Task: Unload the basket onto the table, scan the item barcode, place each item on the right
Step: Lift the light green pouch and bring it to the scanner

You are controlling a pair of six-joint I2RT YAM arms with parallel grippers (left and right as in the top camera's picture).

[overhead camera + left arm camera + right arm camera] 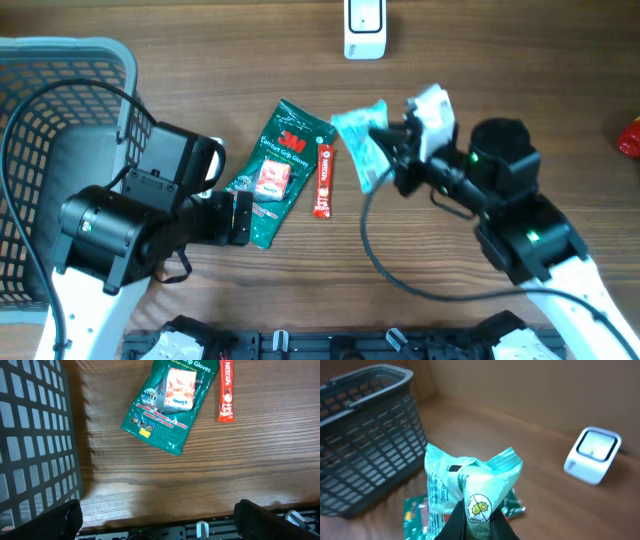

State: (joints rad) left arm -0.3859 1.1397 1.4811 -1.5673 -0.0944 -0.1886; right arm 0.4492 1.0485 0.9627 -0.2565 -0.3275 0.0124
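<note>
Desk (pixel 300 290): wood, filling frame. Upper left: grey basket (pixel 60 120), out of play. Lower left: left end effector (pixel 243 217), released wide, hovering near green gloves pack (pixel 280 165), likely parked to leave room. Right of centre: right end effector (pixel 476 525), clenched on teal packet (pixel 358 140), lifted off desk, probably for turning toward white scanner (pixel 364 25) at top centre. Barcode not made out. Flat between the two packs: red stick sachet (pixel 322 180).

The packet (pixel 470 480) is teal, glove pack (pixel 280 170) green, sachet (pixel 323 181) red
</note>
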